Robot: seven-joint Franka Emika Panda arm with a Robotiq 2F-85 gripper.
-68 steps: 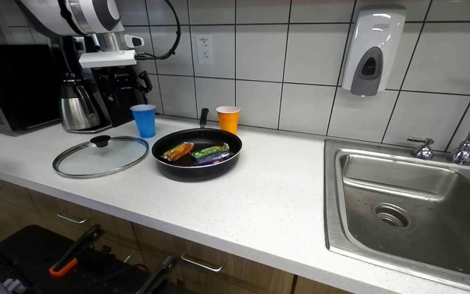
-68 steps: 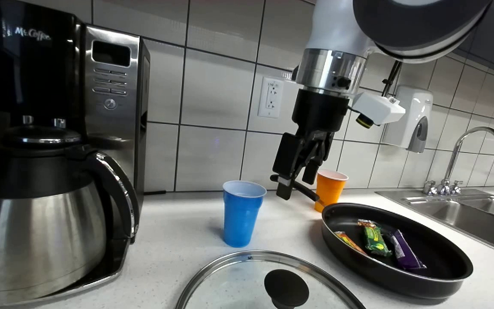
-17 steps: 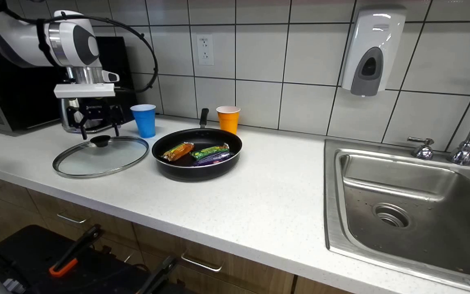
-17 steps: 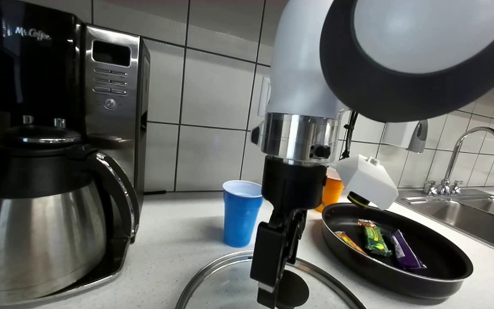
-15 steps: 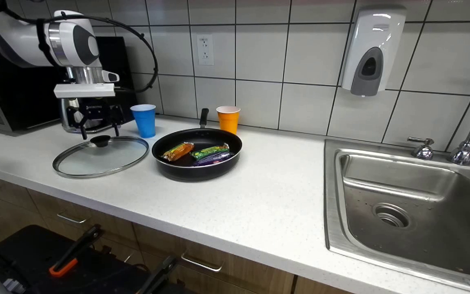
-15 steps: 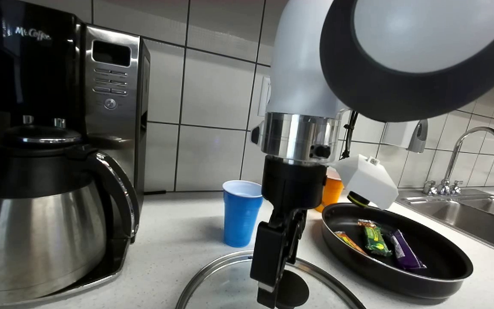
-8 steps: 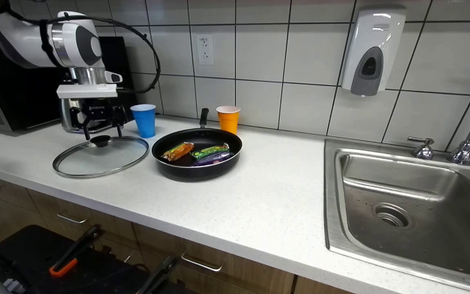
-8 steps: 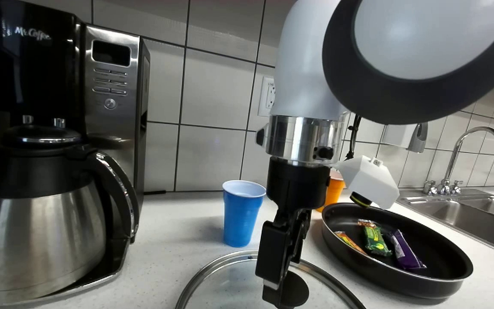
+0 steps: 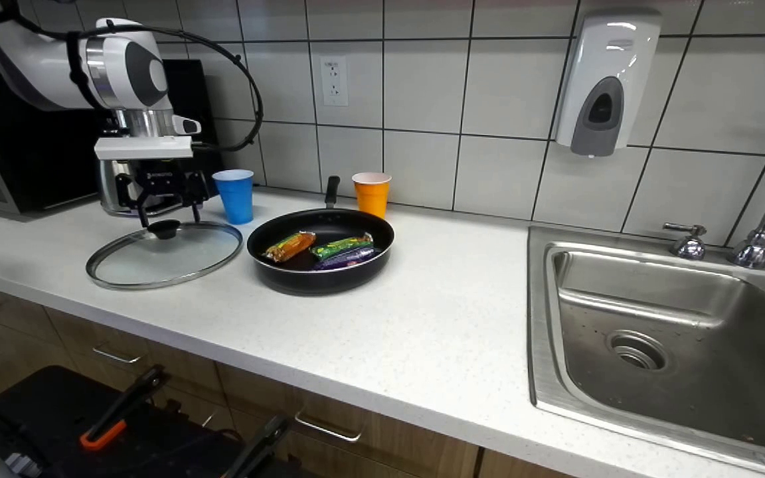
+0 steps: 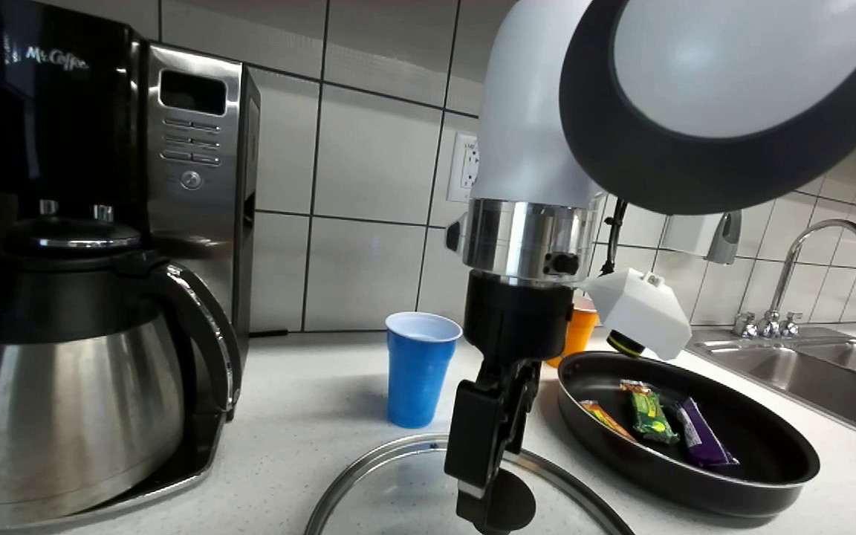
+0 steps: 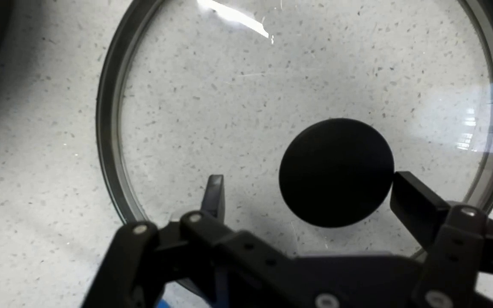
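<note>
Pale tiles (image 9: 422, 86) are backing a speckled countertop (image 9: 422, 332), where a glass lid (image 9: 170, 262) is lying flat, black knob (image 11: 336, 173) facing up. Over it the gripper (image 11: 309, 175) is hanging, jaws spread to either side of the knob; one fingertip (image 11: 402, 188) is lining up with its edge, though whether they are touching I cannot tell. Near the lid a blue cup (image 9: 234, 199) is standing, and a black frying pan (image 9: 316, 283) is holding three wrapped bars (image 9: 341, 246). Behind it an orange cup (image 9: 372, 196) is standing; farther out, a steel sink (image 9: 540, 318) is gleaming.
</note>
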